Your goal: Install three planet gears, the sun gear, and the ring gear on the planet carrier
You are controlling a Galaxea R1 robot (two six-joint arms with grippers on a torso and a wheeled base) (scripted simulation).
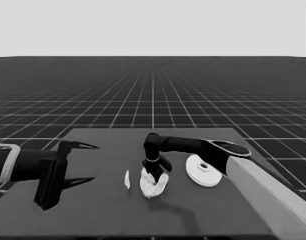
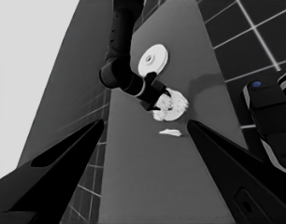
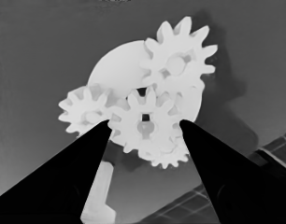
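Gears sit clustered on the smaller round part (image 1: pixel 154 184) at mid-table; through the right wrist camera I count four: one upper gear (image 3: pixel 180 60), one side gear (image 3: pixel 84 111), the centre gear (image 3: pixel 145 122) and a lower gear (image 3: pixel 168 156) partly hidden beneath it. My right end effector (image 1: pixel 156 172) hovers directly over that part, fingers apart either side of the centre gear. Beside it lie the larger round part (image 1: pixel 203 171) and, opposite, a thin white piece (image 1: pixel 127 179). My left end effector (image 1: pixel 80 162) waits beyond the thin piece, open.
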